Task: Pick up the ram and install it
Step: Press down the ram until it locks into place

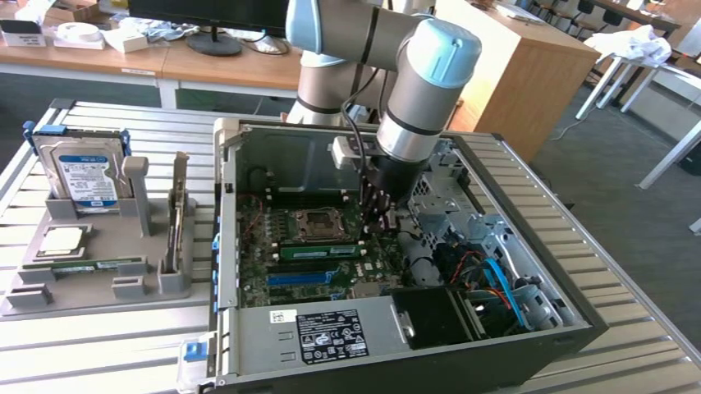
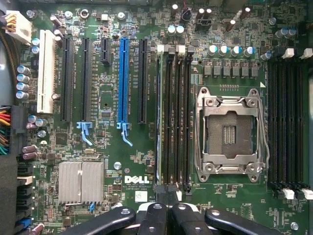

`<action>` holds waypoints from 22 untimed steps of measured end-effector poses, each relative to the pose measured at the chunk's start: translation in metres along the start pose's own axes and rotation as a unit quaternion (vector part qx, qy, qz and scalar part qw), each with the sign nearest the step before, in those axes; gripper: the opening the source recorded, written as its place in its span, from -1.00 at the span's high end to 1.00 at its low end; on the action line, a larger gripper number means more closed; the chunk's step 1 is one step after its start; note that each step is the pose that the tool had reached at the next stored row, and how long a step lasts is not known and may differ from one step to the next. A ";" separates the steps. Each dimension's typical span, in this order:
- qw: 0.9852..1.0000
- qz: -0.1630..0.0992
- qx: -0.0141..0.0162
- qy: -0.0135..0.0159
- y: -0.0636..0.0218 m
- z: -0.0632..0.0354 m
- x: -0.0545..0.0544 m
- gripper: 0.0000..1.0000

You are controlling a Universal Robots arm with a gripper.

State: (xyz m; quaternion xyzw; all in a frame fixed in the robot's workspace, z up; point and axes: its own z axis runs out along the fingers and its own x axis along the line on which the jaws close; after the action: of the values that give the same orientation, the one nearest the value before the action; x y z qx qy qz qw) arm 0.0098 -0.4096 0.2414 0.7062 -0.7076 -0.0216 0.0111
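The slatted grey metal table [image 1: 98, 345] carries an open black desktop computer case [image 1: 362, 349] across its middle and toward the exterior view's right edge. The silver and light-blue robot arm [image 1: 422, 90] reaches down into this case from the far edge. A grey moulded parts fixture [image 1: 104, 279] sits near the table's edge at the exterior view's left. It holds an upright boxy blue-labelled hard drive [image 1: 82, 176], a second green stick [image 1: 179, 209] standing on edge, and a flat square processor chip [image 1: 61, 240]. Inside the case lies the green motherboard [image 2: 107, 161]. The wrist view shows its blue expansion slot [image 2: 122, 81], ribbed silver heatsink [image 2: 80, 182] and open metal processor socket [image 2: 230, 129]. The ram [image 1: 318, 250], a long narrow green circuit-board stick, stands in a slot just beside the socket. The wrist view shows it edge-on [image 2: 158, 117], in the bank's slot farthest from the socket. The black gripper [image 1: 378, 220] hangs over one end of that bank, its jaws closed together [image 2: 166, 208] with nothing seen between them. Contact with the ram cannot be determined.
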 end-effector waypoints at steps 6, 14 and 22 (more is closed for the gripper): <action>1.000 0.000 0.000 0.000 -0.0001 0.0031 0.000 0.80; 1.000 0.000 0.000 0.000 -0.0003 0.0082 0.000 0.80; 1.000 0.000 0.000 0.000 -0.0003 0.0092 -0.001 0.80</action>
State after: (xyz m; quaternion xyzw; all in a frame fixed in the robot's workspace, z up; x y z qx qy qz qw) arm 0.0097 -0.4088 0.2323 0.7061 -0.7077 -0.0217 0.0110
